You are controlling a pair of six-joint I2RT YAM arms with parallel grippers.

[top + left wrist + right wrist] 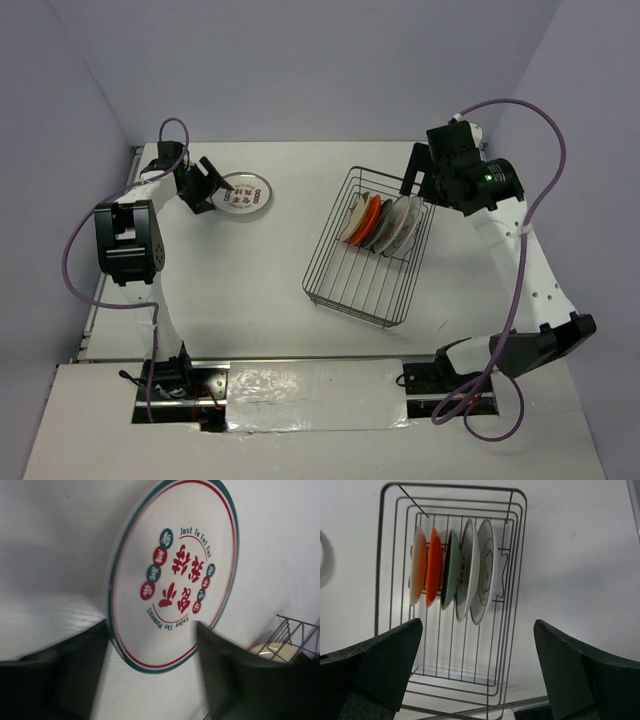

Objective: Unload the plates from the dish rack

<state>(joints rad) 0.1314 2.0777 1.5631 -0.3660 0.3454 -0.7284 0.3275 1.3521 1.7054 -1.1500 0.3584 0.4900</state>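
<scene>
One white plate (246, 193) with red and teal lettering is tipping down onto the table at the far left. My left gripper (213, 186) is open at its left rim, and in the left wrist view the plate (175, 575) lies between and beyond my spread fingers (55, 675), which hold nothing. The dish rack (350, 308) stands right of centre with several plates on edge in its far half: a cream one (418, 565), an orange one (434, 565), a teal one (450, 572) and two white patterned ones (485, 570). My right gripper (418, 178) is open above the rack's far right end.
The rack's near half (455, 675) holds only wire and prongs. A corner of the rack (300, 621) shows at the right of the left wrist view. Grey walls close the table at the back and sides. A taped strip runs along the near edge (310, 392).
</scene>
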